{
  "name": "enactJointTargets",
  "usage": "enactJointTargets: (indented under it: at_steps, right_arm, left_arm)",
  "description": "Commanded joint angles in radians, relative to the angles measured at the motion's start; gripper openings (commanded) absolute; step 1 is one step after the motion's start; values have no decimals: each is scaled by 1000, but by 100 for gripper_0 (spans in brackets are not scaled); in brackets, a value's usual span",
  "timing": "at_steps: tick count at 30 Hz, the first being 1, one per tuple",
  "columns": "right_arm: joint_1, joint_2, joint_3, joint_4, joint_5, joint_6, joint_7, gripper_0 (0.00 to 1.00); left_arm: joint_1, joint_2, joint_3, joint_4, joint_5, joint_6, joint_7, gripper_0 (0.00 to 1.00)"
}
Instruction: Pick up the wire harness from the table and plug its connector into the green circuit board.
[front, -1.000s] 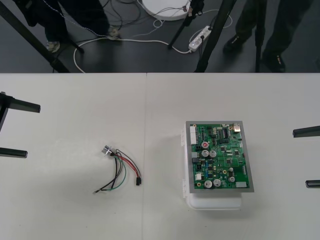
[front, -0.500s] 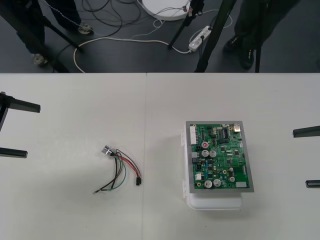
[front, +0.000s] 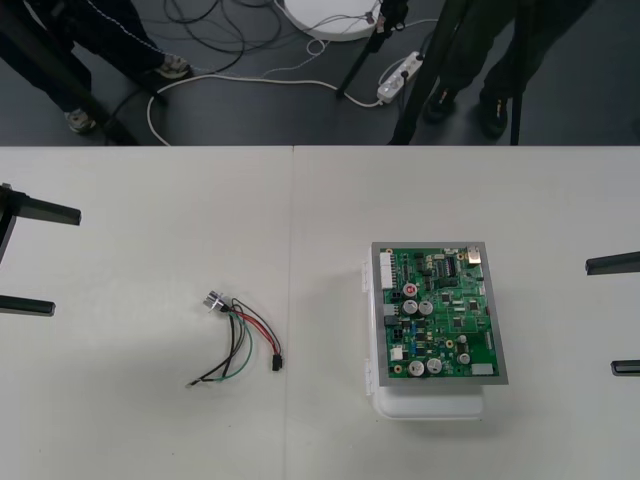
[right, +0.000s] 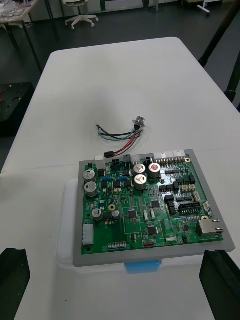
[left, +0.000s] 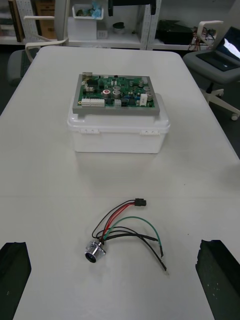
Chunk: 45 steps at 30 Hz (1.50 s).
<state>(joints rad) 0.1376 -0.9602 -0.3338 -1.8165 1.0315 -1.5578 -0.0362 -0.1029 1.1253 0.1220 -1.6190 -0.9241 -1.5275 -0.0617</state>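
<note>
Lying loose on plain light table (front: 150, 430), small red-black-green wire harness (front: 240, 342) sits betw. spread-open left gripper (front: 65, 262) & green circuit board (front: 440, 312), well apart from both; right gripper (front: 600, 317), fingers also spread, waits beyond board.

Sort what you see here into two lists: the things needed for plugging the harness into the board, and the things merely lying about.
Belongs to the job:
wire harness on the table
green circuit board on its white base
left tool and right tool, open, at their own sides

Just lying about:
cables and a power strip on the floor beyond the table
</note>
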Motion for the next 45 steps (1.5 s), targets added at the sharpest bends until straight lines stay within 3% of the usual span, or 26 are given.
enactJointTargets:
  at_steps: [1, 41, 45]
  right_arm:
    - [-18, -35, -27, -3, -16, 7, -17, 100]
    - [-18, -35, -27, -3, -16, 7, -17, 100]
    - [23, -11, 53, 6, -24, -13, -24, 100]
  left_arm:
    - [18, 48, 36, -18, -2, -43, 66, 98]
    - [18, 48, 36, -18, -2, -43, 66, 100]
    - [18, 48, 36, -18, -2, -43, 66, 100]
